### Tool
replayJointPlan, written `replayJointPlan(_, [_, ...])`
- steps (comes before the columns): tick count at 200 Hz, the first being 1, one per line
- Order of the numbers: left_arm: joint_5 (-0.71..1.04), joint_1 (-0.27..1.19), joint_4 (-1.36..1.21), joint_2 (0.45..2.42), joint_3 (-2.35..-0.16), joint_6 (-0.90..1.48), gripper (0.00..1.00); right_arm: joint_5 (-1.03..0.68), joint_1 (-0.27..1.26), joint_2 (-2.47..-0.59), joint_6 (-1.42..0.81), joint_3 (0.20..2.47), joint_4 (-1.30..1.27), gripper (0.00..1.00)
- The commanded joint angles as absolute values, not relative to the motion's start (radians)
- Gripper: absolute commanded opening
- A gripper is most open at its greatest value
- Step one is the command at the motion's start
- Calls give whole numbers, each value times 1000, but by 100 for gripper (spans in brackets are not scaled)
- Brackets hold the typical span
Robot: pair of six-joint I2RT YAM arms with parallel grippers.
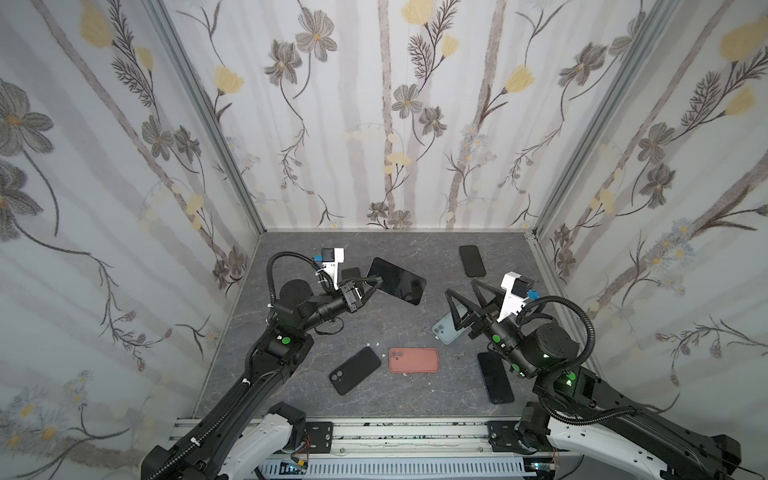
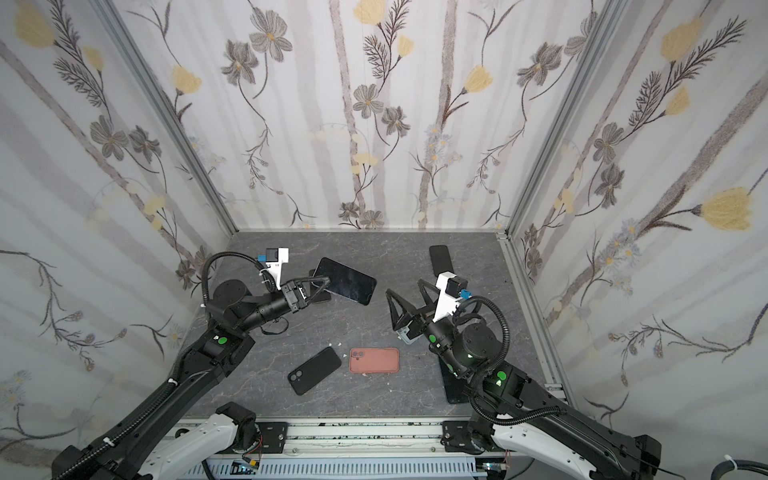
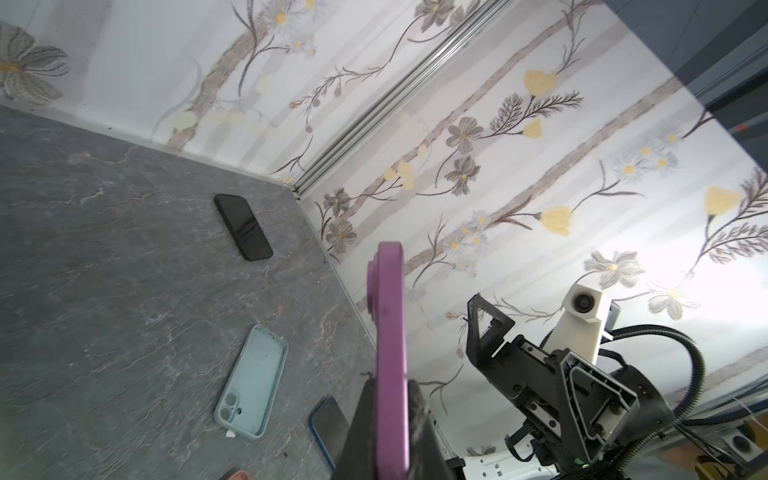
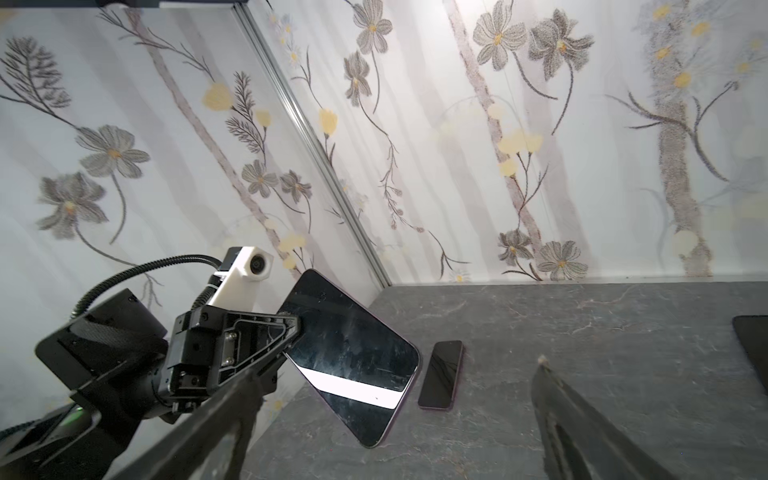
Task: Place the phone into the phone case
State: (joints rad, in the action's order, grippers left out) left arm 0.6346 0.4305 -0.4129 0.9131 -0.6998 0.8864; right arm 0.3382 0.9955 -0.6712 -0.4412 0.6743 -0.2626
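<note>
Lab test booth, floral walls [image 1: 374, 124], aluminium frame [image 1: 415, 432]

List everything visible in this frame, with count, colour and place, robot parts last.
held phone: 1, black screen, purple back, raised over the far left of the table
small phone: 1, dark, purple edge, flat by the held phone
black phone: 1, far right
blue-edged phone: 1, dark, near right, partly under the right arm
black case: 1, near centre; may be a face-down phone
terracotta case: 1, near centre
light blue case: 1, empty, open side up
table: 1, grey marbled
walls: 3, floral
left claw: shut on held phone
right claw: open, empty, above light blue case
</note>
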Motion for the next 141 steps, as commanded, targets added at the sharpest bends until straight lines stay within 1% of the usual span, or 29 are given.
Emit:
replayJointPlan(1, [589, 430, -693, 897, -674, 999, 0, 244, 993, -677, -501, 688, -323, 98])
replayJointPlan(38, [523, 430, -876, 849, -599, 1060, 0, 126, 994, -731, -530, 714, -357, 95])
replayJointPlan(71, [511, 429, -961, 835, -564, 1099, 0, 51, 994, -794, -542, 745, -375, 89])
replayJointPlan(90, [518, 430, -994, 828, -552, 1113, 0, -4, 994, -820, -546, 746, -419, 84])
replayJointPlan(104, [530, 431, -1017, 825, -548, 1122, 0, -39, 994, -839, -546, 746, -448, 78])
replayJointPlan(120, [545, 431, -1051, 824, -544, 1134, 0, -83, 994, -866, -548, 794, -464, 71])
replayJointPlan(141, [558, 431, -1087, 825, -543, 1147, 0, -140, 994, -901, -551, 822, -481, 71])
